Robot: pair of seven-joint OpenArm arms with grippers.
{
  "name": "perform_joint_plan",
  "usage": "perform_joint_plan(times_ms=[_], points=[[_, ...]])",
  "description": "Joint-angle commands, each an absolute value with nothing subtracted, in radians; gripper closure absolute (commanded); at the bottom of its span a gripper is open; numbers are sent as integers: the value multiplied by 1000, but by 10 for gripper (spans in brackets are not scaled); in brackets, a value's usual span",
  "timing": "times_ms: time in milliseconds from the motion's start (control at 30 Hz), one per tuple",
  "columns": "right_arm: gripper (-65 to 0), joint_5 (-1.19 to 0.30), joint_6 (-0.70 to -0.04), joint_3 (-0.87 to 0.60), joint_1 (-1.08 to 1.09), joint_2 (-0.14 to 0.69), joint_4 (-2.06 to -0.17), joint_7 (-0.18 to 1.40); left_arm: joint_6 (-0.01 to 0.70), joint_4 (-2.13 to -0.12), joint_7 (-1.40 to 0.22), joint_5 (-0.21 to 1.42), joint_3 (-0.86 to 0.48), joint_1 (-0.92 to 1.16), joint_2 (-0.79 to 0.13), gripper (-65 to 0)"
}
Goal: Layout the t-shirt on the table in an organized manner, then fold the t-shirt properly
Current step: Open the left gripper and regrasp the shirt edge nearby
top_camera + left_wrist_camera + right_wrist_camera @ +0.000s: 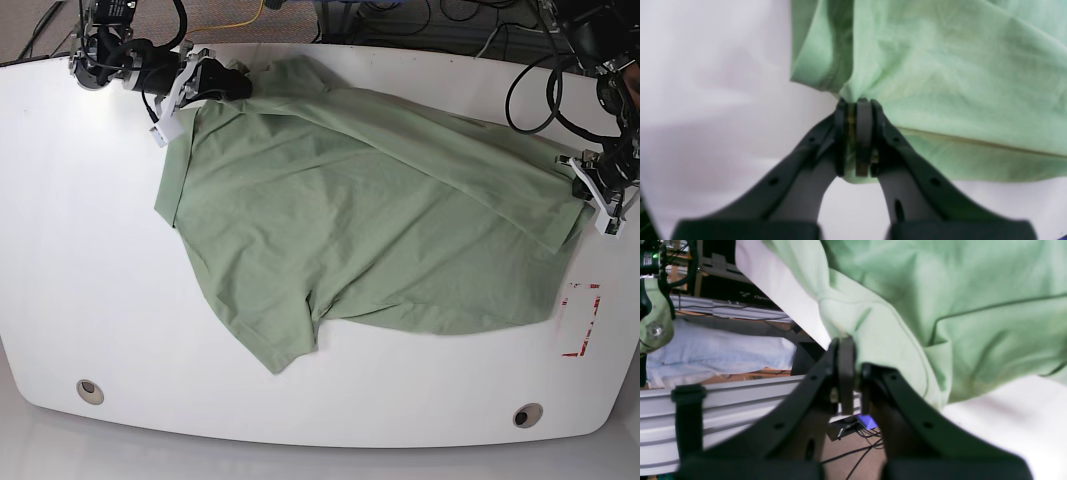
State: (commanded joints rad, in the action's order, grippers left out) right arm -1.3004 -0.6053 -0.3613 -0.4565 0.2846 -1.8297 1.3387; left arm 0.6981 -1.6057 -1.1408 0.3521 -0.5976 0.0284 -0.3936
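The pale green t-shirt (370, 220) lies spread and wrinkled across the white table (80, 250), one sleeve pointing to the front (280, 345). My left gripper (580, 172) is at the shirt's right edge. In the left wrist view it (857, 104) is shut on a bunched fold of the t-shirt (940, 66). My right gripper (240, 85) is at the shirt's far left corner near the table's back edge. In the right wrist view it (853, 368) is shut on the t-shirt's hem (880, 326), which hangs at the table's edge (783, 293).
Two grey grommet holes (90, 391) (527, 414) sit near the front edge. A red tape mark (583, 320) lies at the right, beside the shirt. Cables (530, 80) trail behind the left arm. Beyond the table, a person in jeans (723, 350) and an aluminium rail (740, 396) show.
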Motion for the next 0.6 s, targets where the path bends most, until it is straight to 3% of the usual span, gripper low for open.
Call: perform_joint_plan(times_ms=[600], points=[[-2,-1300,-605,-363,-450,285,-1830,1339,698,-1741,-1178,351,-648,77,-394,-6]])
